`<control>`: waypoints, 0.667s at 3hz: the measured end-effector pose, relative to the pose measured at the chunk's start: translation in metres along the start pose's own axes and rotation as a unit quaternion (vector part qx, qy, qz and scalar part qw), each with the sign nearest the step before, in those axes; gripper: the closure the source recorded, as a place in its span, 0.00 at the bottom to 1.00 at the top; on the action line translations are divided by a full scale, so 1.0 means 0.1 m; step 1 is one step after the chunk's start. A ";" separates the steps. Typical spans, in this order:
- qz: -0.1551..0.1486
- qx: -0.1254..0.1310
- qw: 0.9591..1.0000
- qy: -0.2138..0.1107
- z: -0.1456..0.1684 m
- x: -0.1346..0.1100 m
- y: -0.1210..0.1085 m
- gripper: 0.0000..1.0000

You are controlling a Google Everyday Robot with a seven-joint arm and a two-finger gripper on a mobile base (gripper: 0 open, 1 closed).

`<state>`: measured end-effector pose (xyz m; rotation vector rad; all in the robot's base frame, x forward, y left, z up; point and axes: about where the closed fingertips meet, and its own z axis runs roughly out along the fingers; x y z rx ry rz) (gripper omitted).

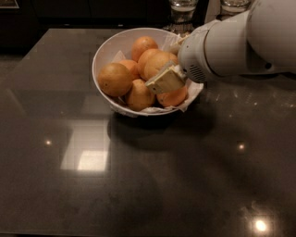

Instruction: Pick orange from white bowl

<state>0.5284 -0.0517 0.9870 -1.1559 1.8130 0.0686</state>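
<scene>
A: Camera view, the only one. Where was the gripper (163, 80)?
B: Just above the heap in the bowl (104, 47), reaching in from the right on the white arm (231, 41). An orange was between its fingers.
A: Apart or together?
B: Could not tell whether they had closed on the fruit; the arm and the fruit hid that. Nor could I tell whether anything was lifted.
A: And the orange (156, 61)?
B: Between the gripper's fingers, held or not I could not say. I took it as the target because it was among the biggest and in contact. That is a judgement only. Other oranges (114, 79) sat just past the tip and beneath the gripper, packed tight on the paper (194, 90).
A: Step in hand?
B: The grasp or the lift; I could not settle which. The gripper was at the fruit, but whether the lift had begun could not be told.
A: Next move calls for?
B: A firm hold on that one fruit, and a straight rise clear of the rim. The round skin could roll out of a shallow hold, and the neighbours near it might be dragged along. Jars (181, 9) stood behind the arm, well apart from the gripper. The table (138, 185) on the gripper's near side looked the safer way out.
</scene>
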 end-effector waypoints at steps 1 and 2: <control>-0.005 -0.009 0.998 -0.058 -0.27 -0.09 -0.36 1.00; -0.009 -0.008 0.998 -0.059 -0.28 -0.13 -0.34 1.00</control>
